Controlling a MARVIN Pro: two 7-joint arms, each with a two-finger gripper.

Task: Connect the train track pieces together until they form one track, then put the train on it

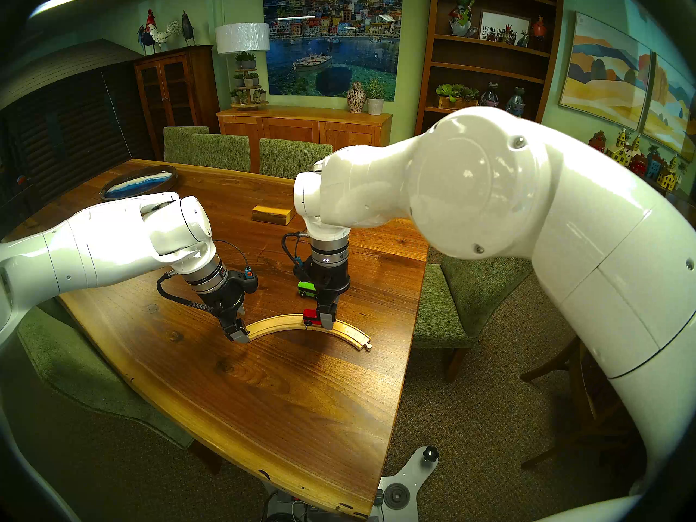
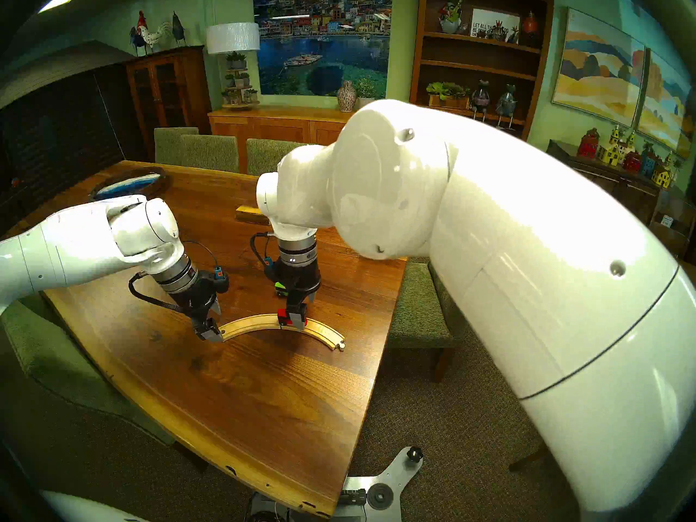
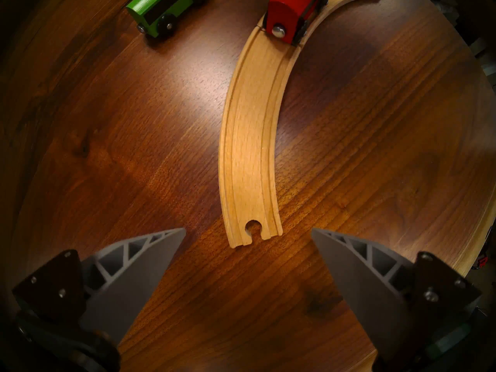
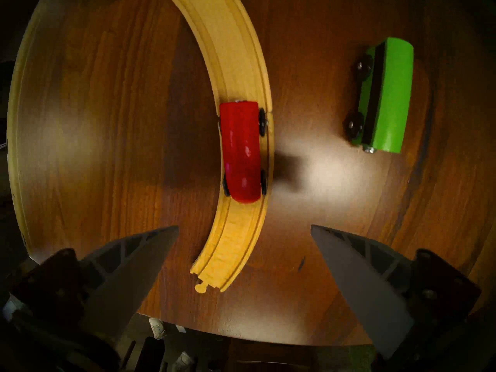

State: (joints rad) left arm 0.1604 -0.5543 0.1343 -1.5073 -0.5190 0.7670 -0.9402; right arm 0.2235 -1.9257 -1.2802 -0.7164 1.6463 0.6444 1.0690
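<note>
The two pale-wood train track pieces are joined into one track (image 1: 280, 322) (image 2: 246, 323), an arc on the table. The train's red engine (image 1: 309, 315) (image 3: 290, 17) (image 4: 241, 151) stands on it over the seam. Its green carriage (image 1: 306, 288) (image 3: 166, 6) (image 4: 386, 95) rests on the table just behind the arc, off the track. My right gripper (image 1: 327, 319) (image 4: 244, 226) hangs open right over the engine, holding nothing. My left gripper (image 1: 239, 334) (image 3: 248, 229) is open and empty at the track's socket end (image 3: 252, 229).
A rectangular wooden block (image 1: 273, 213) lies farther back on the table. A round dark tray (image 1: 139, 182) sits at the far left. The track's peg end (image 1: 367, 346) lies near the table's right edge (image 1: 416, 302). Green chairs surround the table.
</note>
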